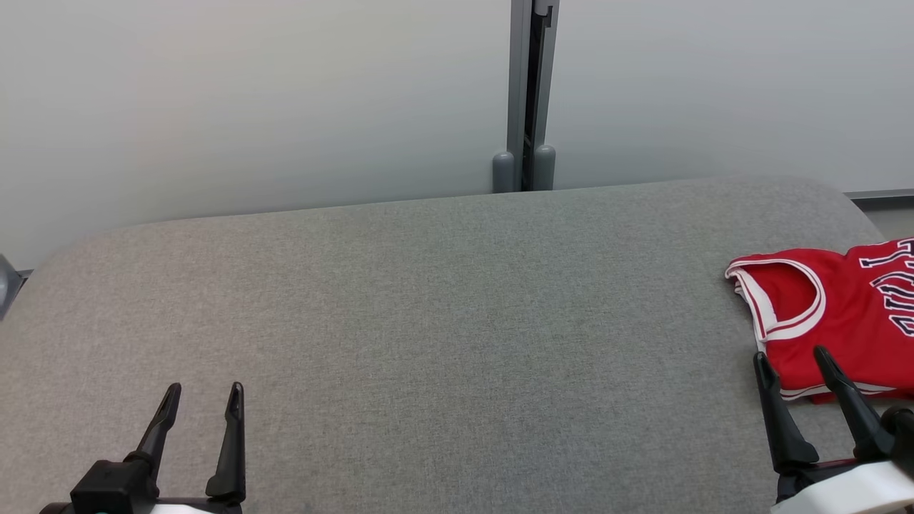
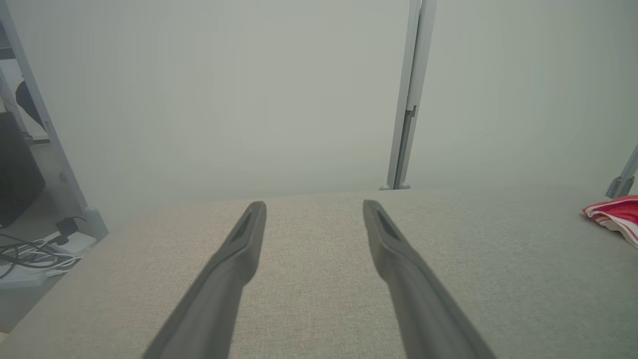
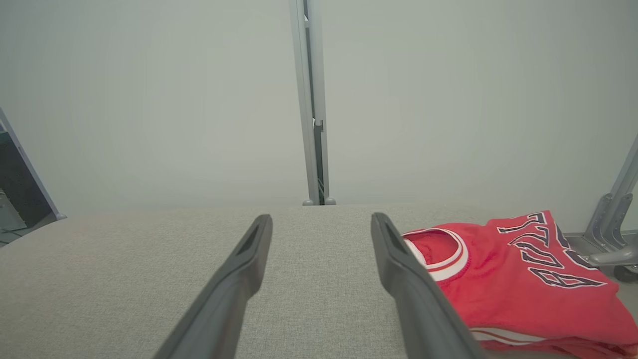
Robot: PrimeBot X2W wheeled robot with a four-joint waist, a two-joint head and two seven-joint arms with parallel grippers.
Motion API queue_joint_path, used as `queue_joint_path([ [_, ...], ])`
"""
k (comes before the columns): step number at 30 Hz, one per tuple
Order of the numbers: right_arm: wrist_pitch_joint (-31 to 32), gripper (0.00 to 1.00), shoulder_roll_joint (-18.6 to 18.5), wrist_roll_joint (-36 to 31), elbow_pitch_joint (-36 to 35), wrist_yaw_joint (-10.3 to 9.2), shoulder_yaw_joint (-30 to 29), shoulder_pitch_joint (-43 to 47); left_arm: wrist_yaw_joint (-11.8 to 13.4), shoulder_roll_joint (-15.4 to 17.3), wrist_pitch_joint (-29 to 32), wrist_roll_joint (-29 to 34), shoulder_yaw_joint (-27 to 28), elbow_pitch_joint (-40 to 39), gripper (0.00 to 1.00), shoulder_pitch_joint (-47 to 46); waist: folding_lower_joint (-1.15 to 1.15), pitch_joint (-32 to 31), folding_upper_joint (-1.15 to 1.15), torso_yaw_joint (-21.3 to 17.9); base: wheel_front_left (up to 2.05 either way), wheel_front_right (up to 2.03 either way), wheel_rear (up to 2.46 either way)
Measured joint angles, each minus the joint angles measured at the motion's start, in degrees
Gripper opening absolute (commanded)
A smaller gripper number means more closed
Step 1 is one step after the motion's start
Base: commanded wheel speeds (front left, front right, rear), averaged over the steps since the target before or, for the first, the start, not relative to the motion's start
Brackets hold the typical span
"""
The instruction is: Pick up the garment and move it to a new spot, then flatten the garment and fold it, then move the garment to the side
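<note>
The garment (image 1: pixel 842 314) is a red sleeveless jersey with white trim and dark lettering, lying folded at the right edge of the grey padded table (image 1: pixel 428 321). It also appears as the garment (image 3: pixel 503 279) in the right wrist view and as a red corner (image 2: pixel 615 214) in the left wrist view. My right gripper (image 1: pixel 791 357) stands open at the jersey's near left corner, holding nothing. Far to the left, my left gripper (image 1: pixel 203 391) is open above bare table, empty.
A pale wall with a grey vertical post (image 1: pixel 528 93) runs behind the table. Cables and a dark box (image 2: pixel 20 224) sit on the floor off the table's left end. A metal leg (image 3: pixel 613 219) stands past the right end.
</note>
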Motion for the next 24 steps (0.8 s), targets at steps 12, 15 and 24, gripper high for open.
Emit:
queue_joint_path([
  [12, -0.1, 1.0, 0.5, 0.2, -0.2, 0.0, -0.3, 0.6, 0.3, -0.1, -0.6, -0.6, 0.0, 0.2, 1.0, 0.0, 0.0, 0.1, 0.0, 0.6, 0.0, 0.0, 0.0],
  [15, -0.2, 1.0, 0.5, 0.3, -0.2, 0.0, -0.4, 0.6, 0.3, 0.0, -0.8, -0.6, 0.0, 0.3, 1.0, 0.0, 0.0, 0.1, 0.0, 0.7, 0.0, 0.0, 0.0],
  [24, -0.2, 1.0, 0.8, 0.3, -0.1, 0.0, -0.5, 0.6, 0.3, 0.2, -0.9, -0.9, -0.2, 0.5, 1.0, -0.1, 0.0, 0.1, 0.0, 1.1, 0.0, 0.0, 0.0],
])
